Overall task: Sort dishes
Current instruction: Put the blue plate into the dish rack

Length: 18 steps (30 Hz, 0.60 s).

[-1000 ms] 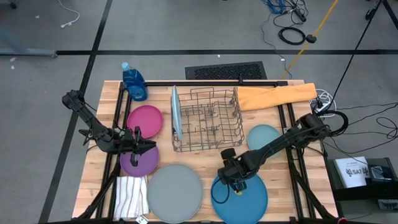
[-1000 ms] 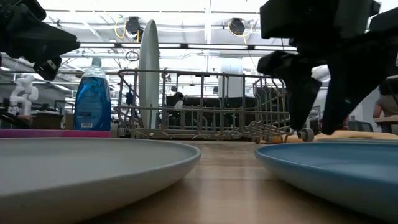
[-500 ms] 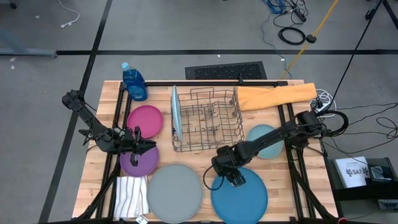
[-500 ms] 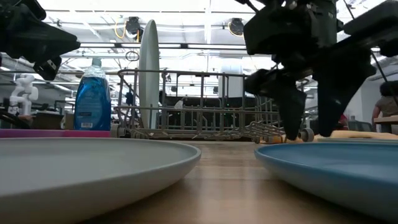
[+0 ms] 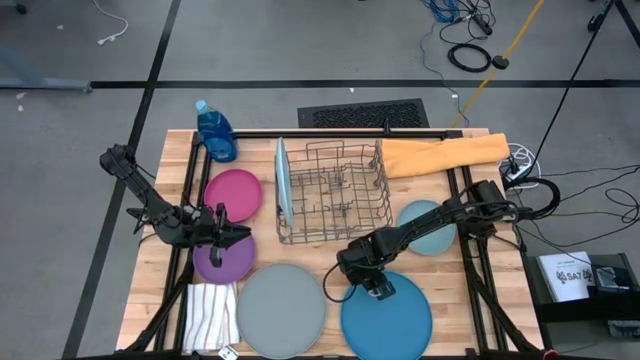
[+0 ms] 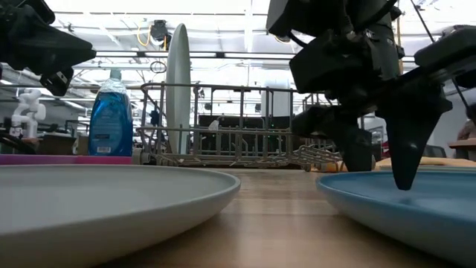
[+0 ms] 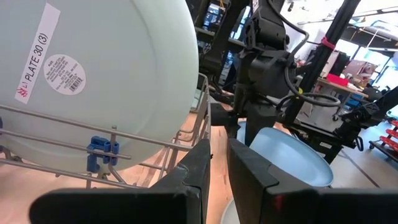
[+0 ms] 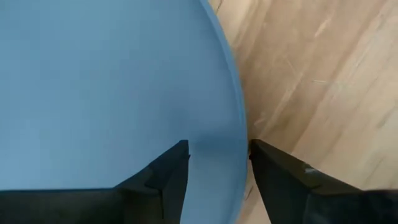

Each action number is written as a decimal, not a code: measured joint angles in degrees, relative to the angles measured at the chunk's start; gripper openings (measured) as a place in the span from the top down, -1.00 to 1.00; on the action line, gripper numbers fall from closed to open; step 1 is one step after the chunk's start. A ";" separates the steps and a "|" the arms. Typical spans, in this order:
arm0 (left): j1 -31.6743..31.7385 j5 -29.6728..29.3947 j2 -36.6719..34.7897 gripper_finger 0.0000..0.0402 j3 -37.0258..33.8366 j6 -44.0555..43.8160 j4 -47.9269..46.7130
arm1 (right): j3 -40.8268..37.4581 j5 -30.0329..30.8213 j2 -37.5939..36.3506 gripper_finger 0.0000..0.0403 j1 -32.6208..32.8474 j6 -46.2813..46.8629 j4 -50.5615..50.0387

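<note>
Dark blue plate point(image 5: 387, 318): flat at the worktop's front edge, beside the grey plate point(image 5: 281, 310).
Right gripper point(image 8: 216, 163): fingers parted astride its rim, not clamped.
Left gripper point(image 7: 213, 165): nearly closed, empty — over the purple plate point(image 5: 222, 260).
Handling: likely light, stiff, slick — pinch the rim.
</note>
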 joint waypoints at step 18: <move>-0.02 -0.01 -0.01 0.73 -0.02 0.09 -0.07 | 0.03 -0.78 0.00 0.95 0.06 -2.73 0.74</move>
